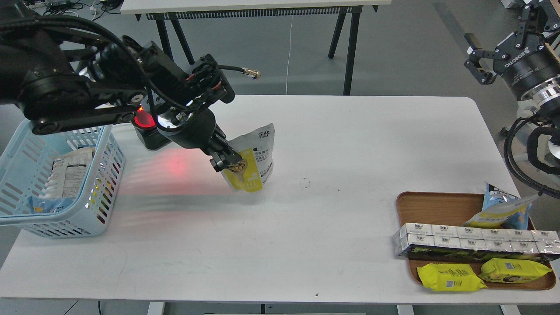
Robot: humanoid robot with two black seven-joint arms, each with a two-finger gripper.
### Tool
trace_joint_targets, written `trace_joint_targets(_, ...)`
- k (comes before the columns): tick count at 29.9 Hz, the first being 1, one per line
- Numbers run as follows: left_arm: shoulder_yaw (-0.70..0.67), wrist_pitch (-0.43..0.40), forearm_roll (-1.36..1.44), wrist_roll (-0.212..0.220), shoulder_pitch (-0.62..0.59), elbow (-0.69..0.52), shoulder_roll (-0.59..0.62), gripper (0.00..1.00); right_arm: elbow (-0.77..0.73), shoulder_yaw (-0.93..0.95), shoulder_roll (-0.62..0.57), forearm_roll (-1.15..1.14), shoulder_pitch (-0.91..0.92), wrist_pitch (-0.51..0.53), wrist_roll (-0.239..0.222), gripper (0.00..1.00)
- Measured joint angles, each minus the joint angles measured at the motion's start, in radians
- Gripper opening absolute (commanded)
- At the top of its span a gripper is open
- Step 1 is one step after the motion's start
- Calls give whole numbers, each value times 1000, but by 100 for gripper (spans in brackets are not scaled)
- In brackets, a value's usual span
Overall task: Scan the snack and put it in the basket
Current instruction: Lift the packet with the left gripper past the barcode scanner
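Observation:
My left gripper (228, 160) is shut on the snack (253, 157), a small pouch with a white top, yellow lower part and a round picture of nuts. It holds the pouch upright above the table, right of a black scanner (146, 127) that glows red and throws red light on the table. The light blue slotted basket (98, 183) stands at the table's left edge with a white pack inside. My right gripper (477, 57) is open and empty, raised beyond the table's far right corner.
A brown wooden tray (431, 203) at the front right holds a light blue pouch, a yellow-and-white pouch, a row of silver boxes (472, 238) and two yellow pillow packs (481, 274). A second table stands behind.

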Motion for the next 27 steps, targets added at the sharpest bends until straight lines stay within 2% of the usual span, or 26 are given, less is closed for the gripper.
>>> trace_joint_targets(7,2,1,60,0,0,30,89,0,12,0,0,0,4,0,0,99)
trace_joint_targets(19,0,0,174,0,68,226,132,0,15,0,1,0,8,0,0,99)
trace_joint_targets(23,0,-1,180,0,70,230,141,0,16,0,1,0,8,0,0,99)
trace_joint_targets(27,-40,-15,180,0,4,170,235,0,16,-1,0,0,7,0,0,99)
